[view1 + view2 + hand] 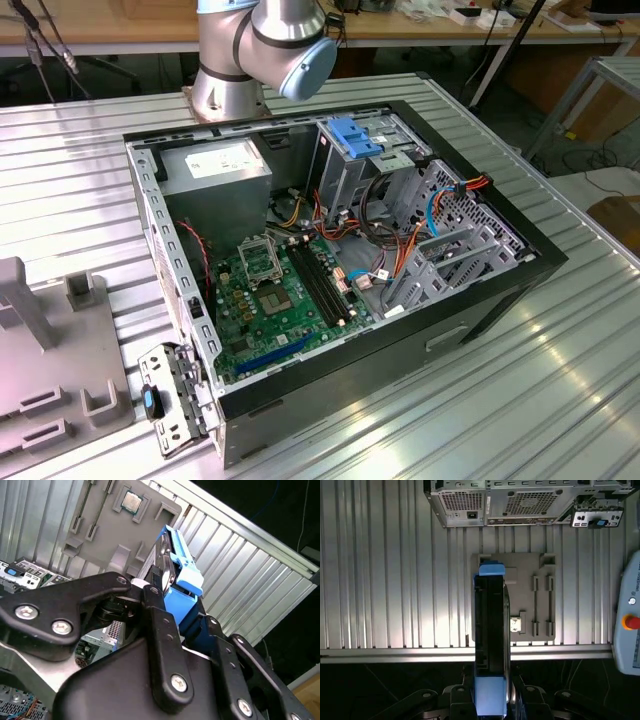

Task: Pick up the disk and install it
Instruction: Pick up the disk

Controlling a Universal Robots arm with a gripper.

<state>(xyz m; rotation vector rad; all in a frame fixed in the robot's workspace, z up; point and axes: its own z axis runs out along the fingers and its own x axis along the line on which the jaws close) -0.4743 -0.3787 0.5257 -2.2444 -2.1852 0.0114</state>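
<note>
The disk, a dark metal drive in a bright blue carrier, stands on edge between my black fingers. My gripper is shut on its lower end. In the second wrist view the disk juts out past the gripper, its blue frame clamped between the two pads. It hangs in the air above the grey fixture plate. The open computer case lies on the table, with a grey drive cage topped by a fixed blue bracket.
The grey fixture plate sits on the ribbed metal table at the exterior view's left of the case. A processor chip rests on that plate. The arm's base stands behind the case. A pendant with a red button lies beside the plate.
</note>
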